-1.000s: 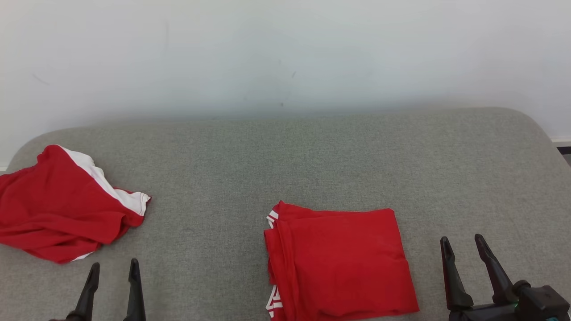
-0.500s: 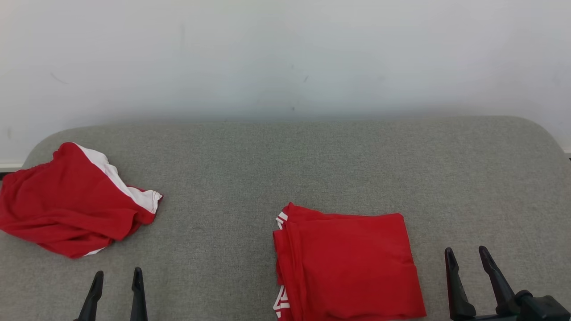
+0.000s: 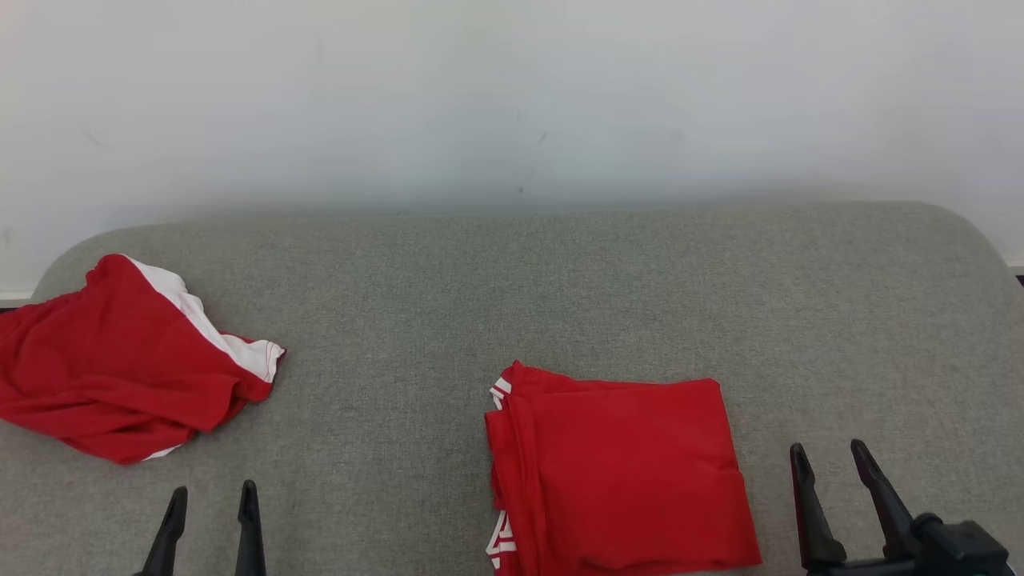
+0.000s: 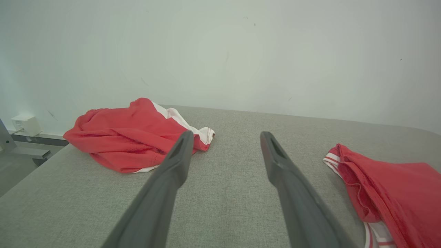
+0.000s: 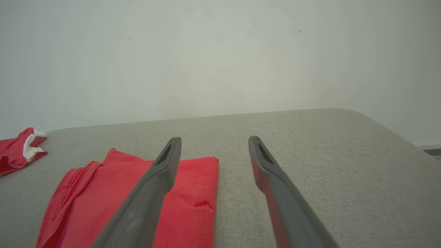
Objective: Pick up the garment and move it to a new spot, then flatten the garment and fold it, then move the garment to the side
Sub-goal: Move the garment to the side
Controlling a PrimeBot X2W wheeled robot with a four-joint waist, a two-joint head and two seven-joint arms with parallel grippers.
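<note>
**Red cloth twice over: one heap, one neat fold**

Grey woven padding (image 3: 480, 280) carries everything you need to watch. At far left the crumpled garment (image 3: 120, 368), red with a white panel, lies in a heap near the edge. Just below and to its right, your left gripper (image 3: 214, 488) hovers clear of the cloth, fingers spread and nothing between them. Right of the middle lies the folded garment (image 3: 624, 472), a flat red rectangle with its layered edges facing left. Beside its right edge but not touching it, the right gripper (image 3: 826, 446) also stands wide and empty.

My reading: the fold looks finished, so the step in hand is either moving that rectangle aside or starting on the heap. I cannot tell which. Either way you need a low approach and a pinch through all the layers, so nothing spills.

A scrap of white print (image 3: 500, 544) shows at the folded piece's lower left corner, too little to read, and no brand or label is visible
</note>
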